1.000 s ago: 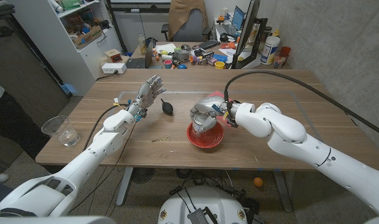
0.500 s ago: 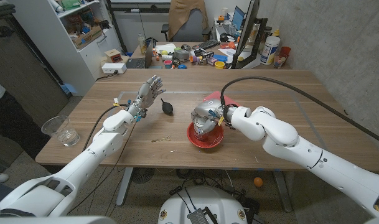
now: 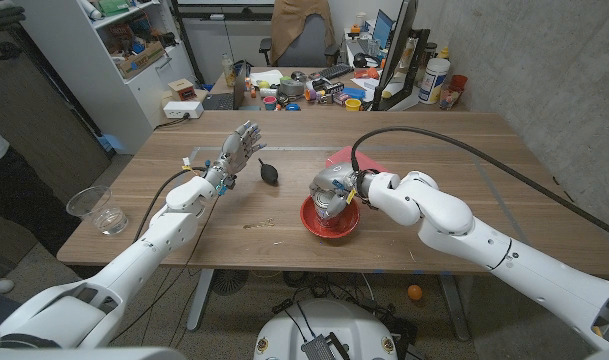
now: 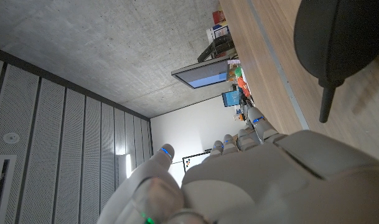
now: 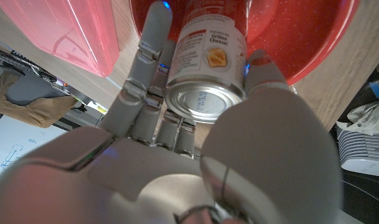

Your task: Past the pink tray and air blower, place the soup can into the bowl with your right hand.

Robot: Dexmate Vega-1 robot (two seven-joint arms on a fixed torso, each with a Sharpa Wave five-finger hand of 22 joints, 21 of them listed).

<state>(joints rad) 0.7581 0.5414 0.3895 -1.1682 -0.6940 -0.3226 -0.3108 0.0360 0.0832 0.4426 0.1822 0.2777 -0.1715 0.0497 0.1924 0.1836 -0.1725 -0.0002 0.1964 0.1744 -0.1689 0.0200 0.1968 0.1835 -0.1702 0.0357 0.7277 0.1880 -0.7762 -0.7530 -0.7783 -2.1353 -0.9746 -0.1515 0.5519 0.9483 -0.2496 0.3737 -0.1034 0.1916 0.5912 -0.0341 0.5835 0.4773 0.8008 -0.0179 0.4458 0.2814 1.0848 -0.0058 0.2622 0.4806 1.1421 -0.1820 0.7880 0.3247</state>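
Gripping the one soup can [image 5: 208, 59] in my right hand [image 3: 333, 190], I hold it inside the single red bowl [image 3: 330, 221]. One pink tray [image 3: 346, 160] lies just behind; one black air blower [image 3: 269, 171] sits beside my left hand [image 3: 237, 150], fingers spread, holding nothing.
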